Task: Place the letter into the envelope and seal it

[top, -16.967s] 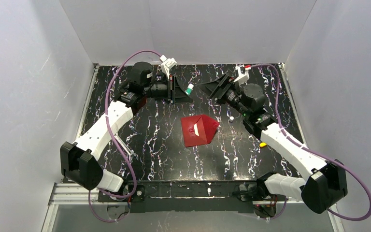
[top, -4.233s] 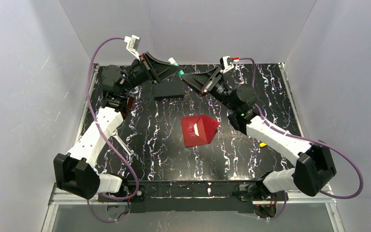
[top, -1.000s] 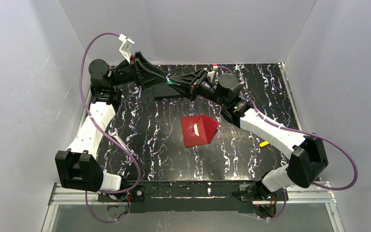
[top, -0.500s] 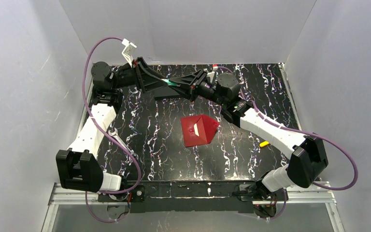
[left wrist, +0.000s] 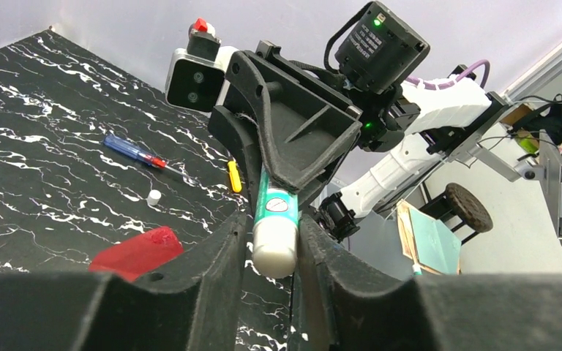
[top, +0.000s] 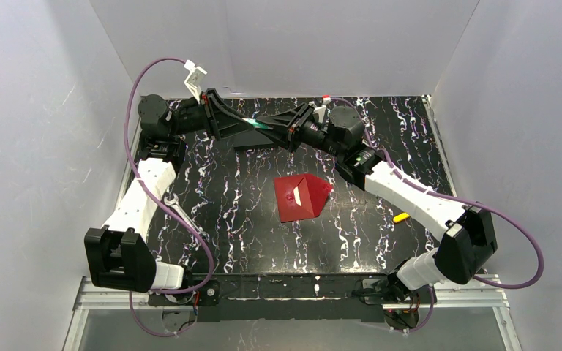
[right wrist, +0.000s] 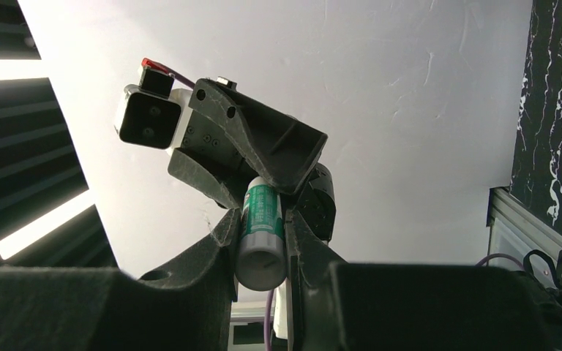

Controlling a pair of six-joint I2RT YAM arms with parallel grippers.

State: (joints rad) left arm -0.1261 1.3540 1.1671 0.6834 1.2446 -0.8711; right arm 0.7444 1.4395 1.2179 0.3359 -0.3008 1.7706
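Moved: left gripper (top: 252,123) has been closed onto glue stick (top: 261,124) within the last second.
Top: stick is clamped from the other end by right gripper (top: 269,126). Envelope (top: 293,208) is lying mid-table, well apart from both, with a letter (top: 298,198) sliver showing.
Left wrist: white end is pinched. Screwdriver (left wrist: 133,151) is seen only here.
Right wrist: grip is confirmed.
Surface: black marbled table (top: 227,219), white walls.

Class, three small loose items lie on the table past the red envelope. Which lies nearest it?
The white cylinder; the yellow piece and blue-handled screwdriver lie farther from the red envelope.
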